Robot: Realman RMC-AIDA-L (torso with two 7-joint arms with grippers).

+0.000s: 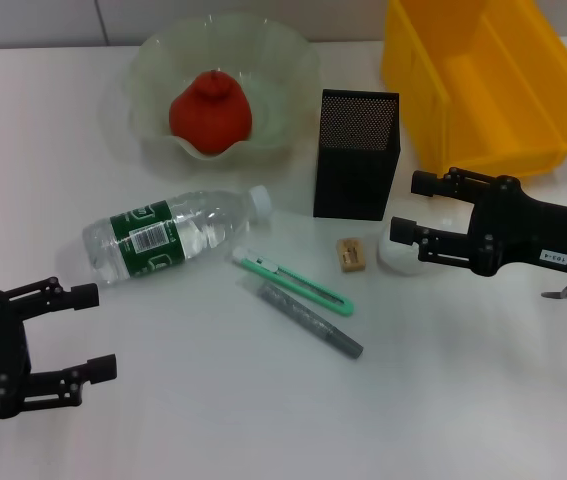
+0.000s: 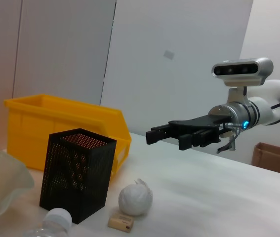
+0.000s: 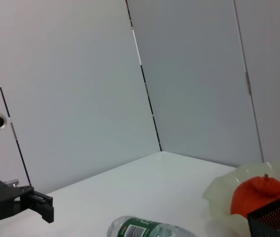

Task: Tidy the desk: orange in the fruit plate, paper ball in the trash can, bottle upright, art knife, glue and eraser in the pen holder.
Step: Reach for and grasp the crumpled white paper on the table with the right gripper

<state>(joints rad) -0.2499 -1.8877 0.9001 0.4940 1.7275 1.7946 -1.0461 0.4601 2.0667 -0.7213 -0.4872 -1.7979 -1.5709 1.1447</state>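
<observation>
The right gripper [image 1: 404,207] hangs spread above the crumpled white paper ball [image 1: 400,258], beside the black mesh pen holder [image 1: 356,154]. The left gripper [image 1: 93,331] waits spread near the lying clear plastic bottle [image 1: 168,234].

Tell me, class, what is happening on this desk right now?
The right claw hangs open above the paper ball, beside the pen holder. The orange already sits in the fruit plate. The bottle lies on its side; art knife, glue and eraser lie loose. The left claw waits open.
</observation>
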